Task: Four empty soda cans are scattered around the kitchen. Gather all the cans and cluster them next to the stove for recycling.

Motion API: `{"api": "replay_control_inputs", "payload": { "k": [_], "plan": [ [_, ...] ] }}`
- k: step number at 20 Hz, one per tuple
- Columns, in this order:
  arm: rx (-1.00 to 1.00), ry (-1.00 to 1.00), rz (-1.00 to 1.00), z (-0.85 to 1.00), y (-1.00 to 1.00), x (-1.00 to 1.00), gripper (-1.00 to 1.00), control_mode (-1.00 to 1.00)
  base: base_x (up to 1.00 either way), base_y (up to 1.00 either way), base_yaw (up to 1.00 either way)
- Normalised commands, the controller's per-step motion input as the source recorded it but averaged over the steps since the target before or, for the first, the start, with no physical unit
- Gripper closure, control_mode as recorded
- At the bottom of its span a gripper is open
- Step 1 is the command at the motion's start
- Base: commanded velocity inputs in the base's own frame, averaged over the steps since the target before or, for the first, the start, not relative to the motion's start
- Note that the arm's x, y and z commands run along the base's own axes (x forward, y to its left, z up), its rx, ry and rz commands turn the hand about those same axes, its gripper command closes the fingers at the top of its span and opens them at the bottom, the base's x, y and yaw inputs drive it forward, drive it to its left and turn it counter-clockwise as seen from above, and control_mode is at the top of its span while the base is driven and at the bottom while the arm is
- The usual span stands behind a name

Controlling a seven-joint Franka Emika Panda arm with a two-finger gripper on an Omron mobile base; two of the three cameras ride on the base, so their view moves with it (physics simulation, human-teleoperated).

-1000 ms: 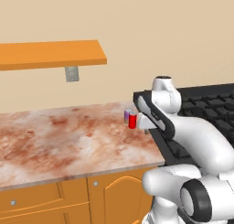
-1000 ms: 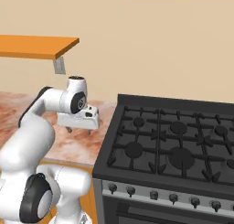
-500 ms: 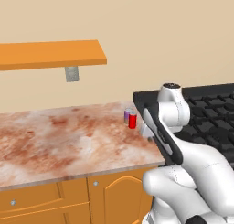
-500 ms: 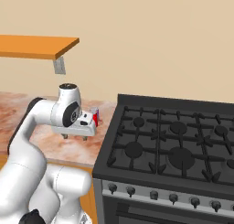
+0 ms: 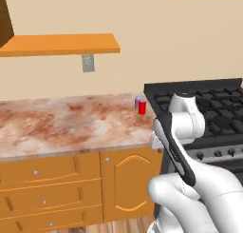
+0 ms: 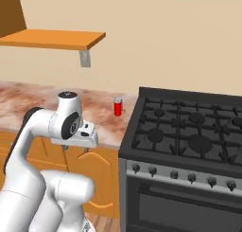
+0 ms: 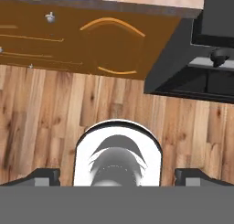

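Observation:
A red soda can [image 5: 142, 107] stands upright on the marble counter [image 5: 61, 125] close to the stove [image 5: 211, 108], with a purple can [image 5: 137, 101] just behind it, touching or nearly so. In the right base view the red can [image 6: 117, 106] sits a little left of the stove [image 6: 189, 131]. My gripper [image 6: 76, 149] hangs in front of the counter's edge, well short of the cans, pointing down. It is open with nothing between its fingertips [image 7: 44, 176]. The hand view looks down past the stove's front [image 7: 215, 33] at the floor.
Orange cabinet doors and drawers [image 5: 52, 179] run below the counter. An orange wall shelf [image 5: 61, 44] hangs above it, over a grey wall outlet. Brown plank floor [image 7: 41, 109] lies below the hand. The cooktop's black grates [image 6: 179, 127] are bare.
The whole picture has shifted, showing more cabinet and stove front, so the camera has backed away. My arm has folded in and the hand has dropped from over the counter to point down.

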Motion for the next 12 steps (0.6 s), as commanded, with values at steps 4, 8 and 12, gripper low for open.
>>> {"api": "replay_control_inputs", "payload": {
  "k": [4,8,12],
  "plan": [
    [0.0,0.0,0.0,0.0,0.0,0.0,-1.0,1.0,-0.42,0.5,0.92],
    [0.0,0.0,0.0,0.0,0.0,0.0,-1.0,1.0,-0.22,0.02,1.0],
    [0.0,0.0,0.0,0.0,0.0,0.0,-1.0,1.0,-0.19,0.0,1.0]
  ]
}}
